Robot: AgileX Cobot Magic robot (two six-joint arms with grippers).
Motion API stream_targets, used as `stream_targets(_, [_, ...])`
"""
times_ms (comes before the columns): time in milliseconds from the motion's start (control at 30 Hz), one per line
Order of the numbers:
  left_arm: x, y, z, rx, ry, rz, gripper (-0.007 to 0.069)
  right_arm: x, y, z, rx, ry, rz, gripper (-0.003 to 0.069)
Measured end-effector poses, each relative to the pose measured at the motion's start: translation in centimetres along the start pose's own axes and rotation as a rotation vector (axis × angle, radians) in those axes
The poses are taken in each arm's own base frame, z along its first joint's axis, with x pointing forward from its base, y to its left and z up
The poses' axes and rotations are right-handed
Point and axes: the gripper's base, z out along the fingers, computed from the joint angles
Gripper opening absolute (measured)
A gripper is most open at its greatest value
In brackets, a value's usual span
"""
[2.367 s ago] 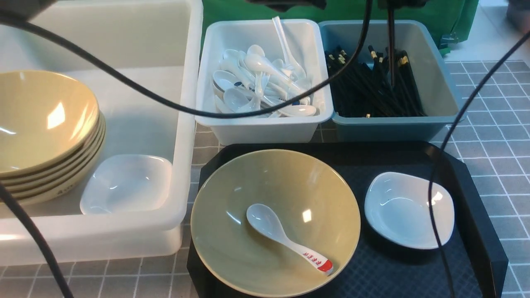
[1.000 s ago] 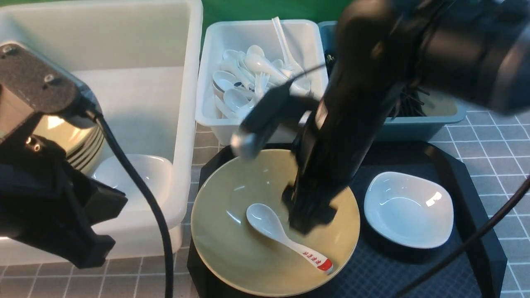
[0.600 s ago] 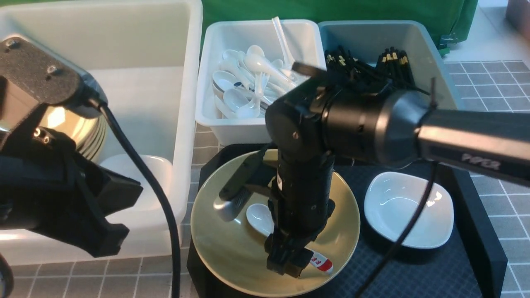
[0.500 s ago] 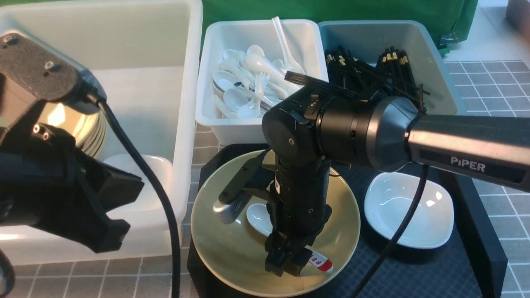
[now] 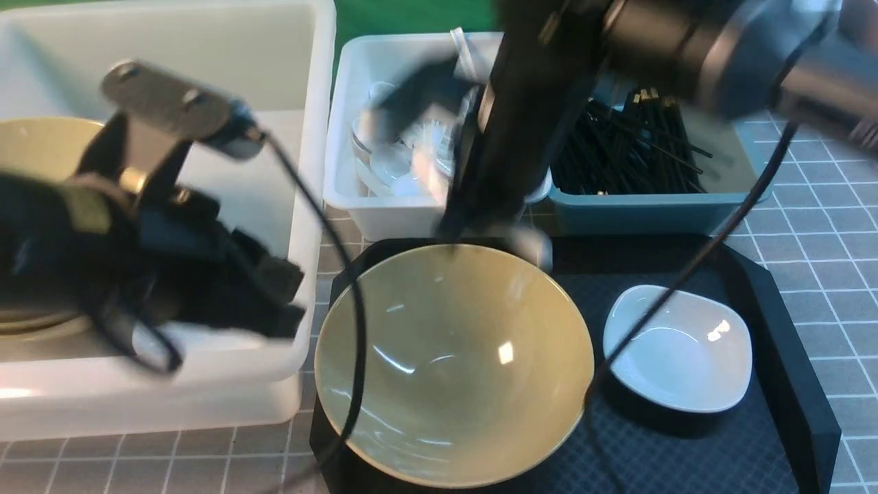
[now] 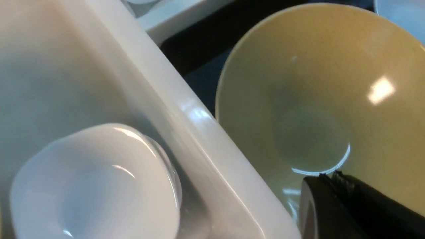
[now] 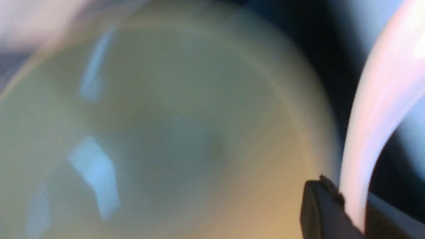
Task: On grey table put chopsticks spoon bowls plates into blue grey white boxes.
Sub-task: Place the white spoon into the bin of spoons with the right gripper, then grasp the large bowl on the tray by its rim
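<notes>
We see a smooth, glossy glaze on the tan bowl (image 5: pixel 453 363), and the small white plate (image 5: pixel 679 350) is just as shiny. The black tray (image 5: pixel 686 453) looks matt and finely textured. The translucent tub (image 5: pixel 322 82), white bin (image 5: pixel 398 219) and blue-grey bin (image 5: pixel 651 214) look like smooth plastic. The spoon (image 7: pixel 375 116) gleams white.

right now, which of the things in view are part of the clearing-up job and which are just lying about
Part of the job:
- tan bowl on the tray
- white plate beside it
- soup spoon, gripped in the right pincer
- chopsticks
- white bin, blue-grey bin, big tub
- black tray

Just lying about:
- green cloth
</notes>
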Motion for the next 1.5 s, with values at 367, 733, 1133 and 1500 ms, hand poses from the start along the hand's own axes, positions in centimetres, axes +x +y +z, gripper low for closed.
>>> stream_targets(367, [-6.7,4.4,1.1,-0.001,0.030,-0.028,-0.0011,-4.6,-6.8,2.8,0.132,-0.409,0.208,0.0066])
stream_targets(733, [-7.3,4.7,3.0,0.056,0.098,-0.059,0.0111,-3.6,-9.4,6.7,0.134,-0.343,0.331,0.0556])
stream_targets(1133, [-11.1,1.3,9.8,0.165,0.329,0.170,0.0501,-1.4,-7.6,-10.6,0.158,-0.262,0.107,0.0500])
stream_targets(1500, [-9.0,0.0,20.2,0.078,0.554,0.353,0.0490,6.1,-4.3,-18.5,0.149,-0.229,0.085,0.0288])
